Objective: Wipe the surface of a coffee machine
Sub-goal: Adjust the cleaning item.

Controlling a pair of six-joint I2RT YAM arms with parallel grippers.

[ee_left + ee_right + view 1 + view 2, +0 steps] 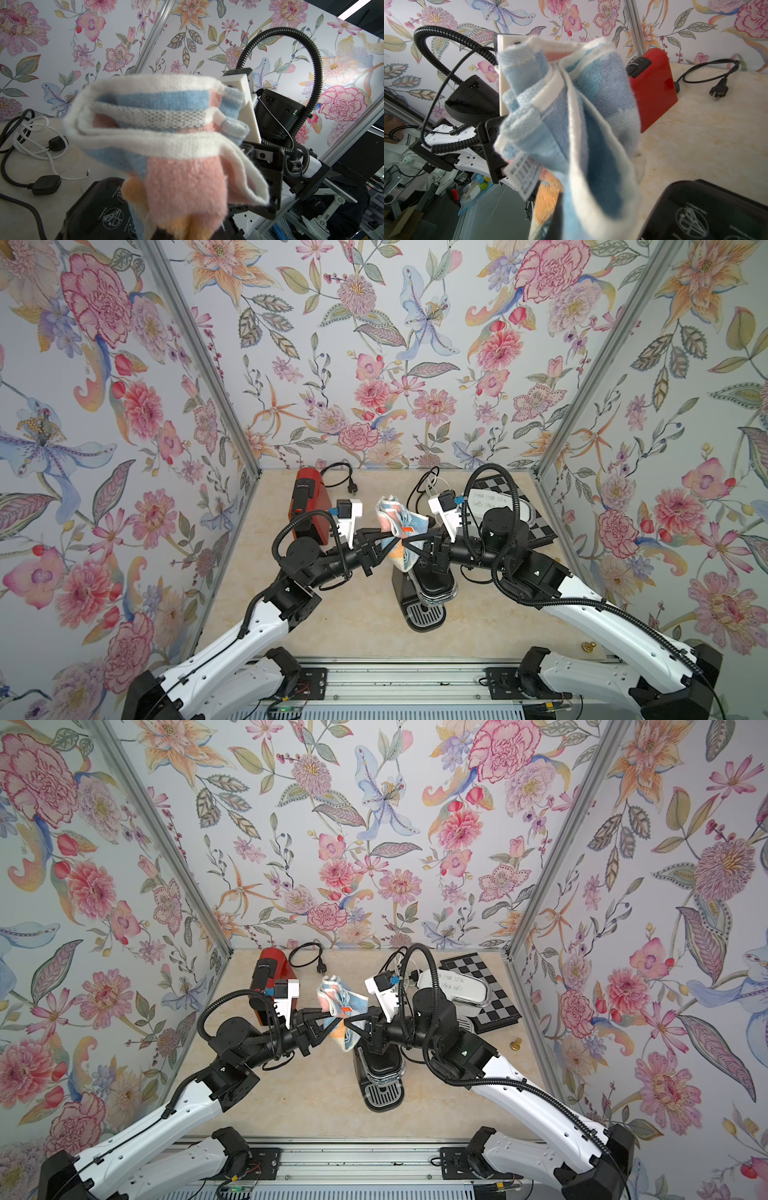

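The black machine [430, 585] stands mid-table, drip tray toward the arms' bases. The cloth [395, 518] hangs bunched just above its back end; we cannot tell whether the lowest fold touches the lid. Both grippers meet at the cloth. The left gripper [390, 539] is clamped on it from one side and the right gripper [412, 540] from the other.

We judge this a handover or re-grip before wiping. To do it well, we let only one side go, and only if the other pinch holds several folds, not just the white hem. We want a broad flap below the jaws to lie flat on the lid. We press lightly, since the machine may slide on the table [332, 614]. The red machine [309, 506] stands well apart, at the back.
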